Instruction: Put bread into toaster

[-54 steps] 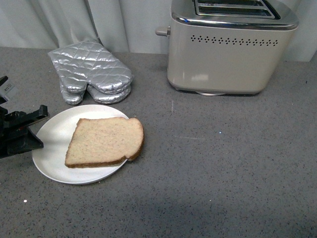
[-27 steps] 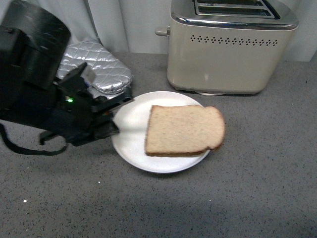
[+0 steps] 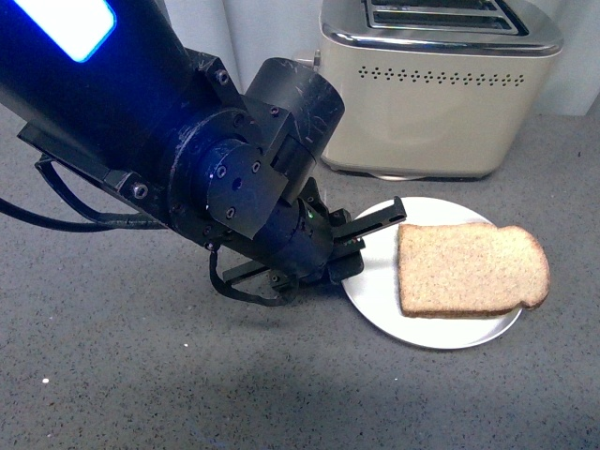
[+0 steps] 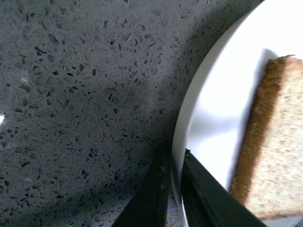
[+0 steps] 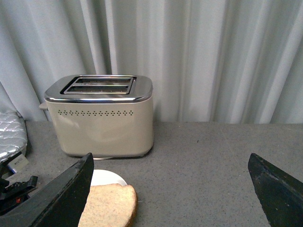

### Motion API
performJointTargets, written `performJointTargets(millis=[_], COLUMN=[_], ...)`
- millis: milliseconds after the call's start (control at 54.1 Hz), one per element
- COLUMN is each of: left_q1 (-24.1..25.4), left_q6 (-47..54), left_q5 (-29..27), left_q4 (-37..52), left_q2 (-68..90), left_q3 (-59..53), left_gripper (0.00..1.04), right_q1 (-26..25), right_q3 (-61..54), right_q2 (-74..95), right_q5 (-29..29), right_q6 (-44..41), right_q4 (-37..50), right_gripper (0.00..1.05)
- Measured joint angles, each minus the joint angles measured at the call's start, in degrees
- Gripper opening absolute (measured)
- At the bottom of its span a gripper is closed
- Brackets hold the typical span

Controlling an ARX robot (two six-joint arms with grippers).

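Shows a dark grey, speckled stone countertop (image 3: 469,394) across the whole foreground. Ends behind at a pale grey-white curtain (image 5: 213,56) hanging in vertical folds. Lies under soft, even light, dimmer along the near edge.

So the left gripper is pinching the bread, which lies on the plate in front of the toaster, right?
Not quite: the left gripper pinches the rim of the plate, not the bread. The left wrist view shows its fingers straddling that rim.

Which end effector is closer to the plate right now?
Left. The left end effector pinches the rim of the plate; the right end effector hangs open, not touching it.
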Motion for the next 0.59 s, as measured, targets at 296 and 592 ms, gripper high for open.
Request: performJointTargets(millis=[296,592], left_q1=[1.09,6.25], left_q6=[-2.91,25.81], left_q5=[-8.87,-33.53], left_q4=[8.31,58.58], left_q2=[-9.11,-24.06], left_q3=[-8.85,-37.77], left_gripper=[0.61,0.51], right_q1=[0.00,0.00], right_q3=[0.00,0.00], right_q2=[0.00,0.00], right_q5=[0.00,0.02], right_q6=[0.00,-0.02], right_q4=[0.00,-0.02], right_gripper=[0.95,0.95])
